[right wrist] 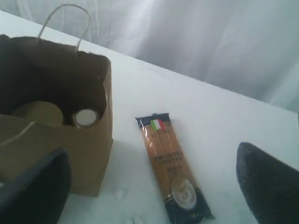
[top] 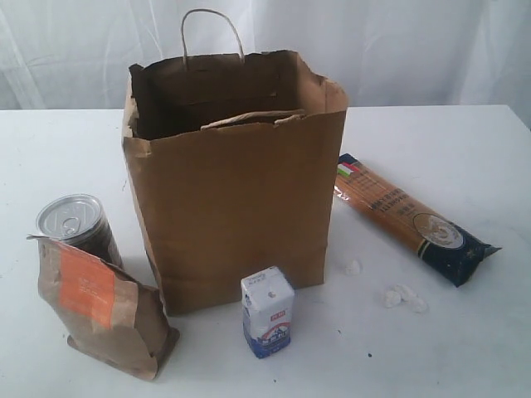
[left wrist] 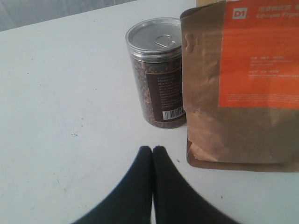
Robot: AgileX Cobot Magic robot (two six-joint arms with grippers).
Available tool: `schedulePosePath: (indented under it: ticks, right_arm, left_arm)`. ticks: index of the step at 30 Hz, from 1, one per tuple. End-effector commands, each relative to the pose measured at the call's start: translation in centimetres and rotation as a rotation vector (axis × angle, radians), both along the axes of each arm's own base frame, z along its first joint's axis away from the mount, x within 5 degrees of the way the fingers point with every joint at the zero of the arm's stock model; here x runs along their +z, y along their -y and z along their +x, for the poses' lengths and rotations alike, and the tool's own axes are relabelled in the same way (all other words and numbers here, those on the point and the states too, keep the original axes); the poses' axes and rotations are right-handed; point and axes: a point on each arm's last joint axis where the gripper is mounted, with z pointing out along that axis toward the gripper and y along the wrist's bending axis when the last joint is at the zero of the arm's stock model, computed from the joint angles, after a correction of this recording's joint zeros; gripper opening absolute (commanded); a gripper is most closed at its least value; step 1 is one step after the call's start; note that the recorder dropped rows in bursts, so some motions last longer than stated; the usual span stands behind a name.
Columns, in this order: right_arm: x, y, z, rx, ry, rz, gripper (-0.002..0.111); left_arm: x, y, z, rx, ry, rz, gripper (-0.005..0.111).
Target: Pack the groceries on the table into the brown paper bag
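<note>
The brown paper bag [top: 241, 182] stands open mid-table. Inside the bag [right wrist: 91, 154], a tan lid [right wrist: 39, 114] and a white cap [right wrist: 86, 117] show. Left of the bag stand the silver-topped can [top: 73, 222] and the kraft pouch with orange label [top: 99, 307]; a white-blue carton [top: 267, 311] stands in front. The spaghetti packet [top: 411, 217] lies flat on the right. My left gripper [left wrist: 152, 149] is shut and empty, low over the table just short of the can [left wrist: 156, 74] and pouch [left wrist: 238, 88]. My right gripper [right wrist: 150, 156] moves wide open, high up and short of the spaghetti packet [right wrist: 170, 168]. Neither arm shows in the exterior view.
Small white scraps [top: 404, 297] lie on the white table [top: 465, 149] between the carton and the spaghetti packet. A white curtain [top: 398, 41] hangs behind the table's far edge.
</note>
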Motion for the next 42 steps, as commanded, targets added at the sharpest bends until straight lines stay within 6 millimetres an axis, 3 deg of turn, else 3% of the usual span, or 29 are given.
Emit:
schedulePosePath:
  ticks: [1,9,14,18,24,31,42]
  right_arm:
    - [-3.6,1.6,-2.0,-0.068,-0.06,0.061,0.088]
    - [-13.7,2.0,-3.5,-0.113,-0.325,0.034,0.088]
    - [-18.1,1.2,-2.8,-0.096,-0.422,-0.047,0.085]
    - [-21.2,-0.8,-0.1,-0.101,-0.552,-0.104,0.073]
    - [-25.9,-2.3,5.3,-0.093,-0.643,-0.068,0.07]
    - [-28.5,-3.6,9.9,-0.036,-0.67,-0.13,0.04]
    - [-31.0,-4.3,11.5,-0.037,-0.729,-0.158,0.038]
  left_arm:
    - [-0.1,0.0,0.0,0.004,0.001,-0.003,0.0]
    - [-0.1,0.0,0.0,0.004,0.001,-0.003,0.0]
    - [-0.1,0.0,0.0,0.004,0.001,-0.003,0.0]
    - [-0.1,0.0,0.0,0.004,0.001,-0.003,0.0]
    - [-0.1,0.0,0.0,0.004,0.001,-0.003,0.0]
    - [-0.1,0.0,0.0,0.004,0.001,-0.003,0.0]
    - [-0.1,0.0,0.0,0.004,0.001,-0.003,0.0]
